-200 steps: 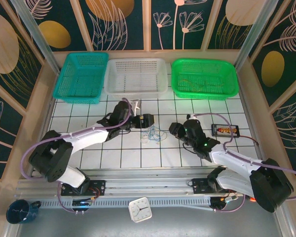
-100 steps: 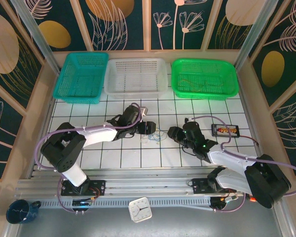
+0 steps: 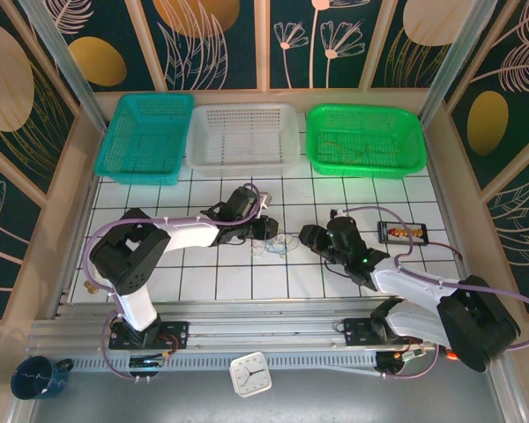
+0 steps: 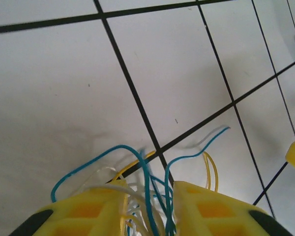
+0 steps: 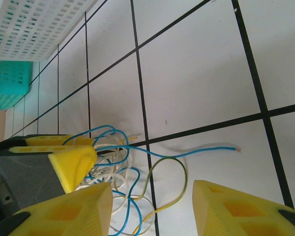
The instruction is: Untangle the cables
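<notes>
While the left tool (image 4: 164, 196) pinches the cables (image 3: 275, 241), the right tool (image 5: 152, 214) stands spread, with loose loops lying just ahead between its fingers (image 5: 64, 216).

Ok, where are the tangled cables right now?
In the top view the cables lie mid-table on the white tiles, between the left tool and the right tool, with strands running between the left tool's fingers.
</notes>
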Controlling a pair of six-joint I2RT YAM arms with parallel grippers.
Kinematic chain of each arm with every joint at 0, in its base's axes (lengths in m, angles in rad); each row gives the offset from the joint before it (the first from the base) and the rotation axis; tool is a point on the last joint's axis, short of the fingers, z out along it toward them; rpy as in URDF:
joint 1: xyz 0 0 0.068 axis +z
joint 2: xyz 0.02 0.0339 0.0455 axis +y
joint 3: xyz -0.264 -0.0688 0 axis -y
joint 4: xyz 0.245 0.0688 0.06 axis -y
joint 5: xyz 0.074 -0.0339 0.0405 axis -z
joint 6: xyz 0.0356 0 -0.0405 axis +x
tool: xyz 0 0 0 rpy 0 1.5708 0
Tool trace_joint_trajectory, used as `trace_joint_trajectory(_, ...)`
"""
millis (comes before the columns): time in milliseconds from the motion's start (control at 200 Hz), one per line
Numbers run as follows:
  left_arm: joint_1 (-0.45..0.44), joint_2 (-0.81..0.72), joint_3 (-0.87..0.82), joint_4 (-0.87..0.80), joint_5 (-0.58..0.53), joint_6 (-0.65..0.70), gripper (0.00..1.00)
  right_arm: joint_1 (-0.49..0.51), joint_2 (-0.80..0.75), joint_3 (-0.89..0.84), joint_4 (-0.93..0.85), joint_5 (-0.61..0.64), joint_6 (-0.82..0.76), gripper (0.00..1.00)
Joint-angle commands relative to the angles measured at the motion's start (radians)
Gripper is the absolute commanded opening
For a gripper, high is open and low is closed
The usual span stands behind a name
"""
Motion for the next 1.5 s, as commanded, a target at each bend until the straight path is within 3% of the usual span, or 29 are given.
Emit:
trace_joint_trajectory(0, 0.001, -0.011, -0.011, 0.056, 0.034, 0.003, 0.14, -0.007, -0.012, 0.002, 0.028, 0.009, 0.007, 0.47)
trace_joint_trajectory(105, 0.0, -0.049, -0.043, 0.107, 0.036, -0.004, 0.0, -0.007, -0.006, 0.005, 0.038, 0.008, 0.008, 0.48)
trace_joint_trajectory(440, 0.001, -0.188, -0.167, 0.28, 0.035, -0.057, 0.0, -0.015, 0.01, 0.024, 0.079, 0.011, 0.03, 0.62)
trace_joint_trajectory(1076, 0.0, -0.267, -0.239, 0.364, 0.027, -0.116, 0.0, -0.05, 0.154, 0.035, 0.332, -0.062, 0.148, 0.61)
trace_joint_trajectory(1236, 0.0, -0.266, -0.245, 0.369, 0.027, -0.12, 0.0, -0.066, 0.212, 0.052, 0.408, -0.088, 0.168, 0.48)
trace_joint_trajectory(1396, 0.001, -0.266, -0.257, 0.376, 0.014, -0.117, 0.0, -0.073, 0.254, 0.083, 0.452, -0.111, 0.165, 0.05)
trace_joint_trajectory(1436, 0.001, -0.264, -0.262, 0.378, 0.007, -0.114, 0.0, -0.075, 0.258, 0.096, 0.45, -0.116, 0.157, 0.0)
trace_joint_trajectory(1496, 0.002, -0.264, -0.272, 0.38, -0.006, -0.109, 0.19, -0.079, 0.262, 0.131, 0.422, -0.121, 0.132, 0.0)
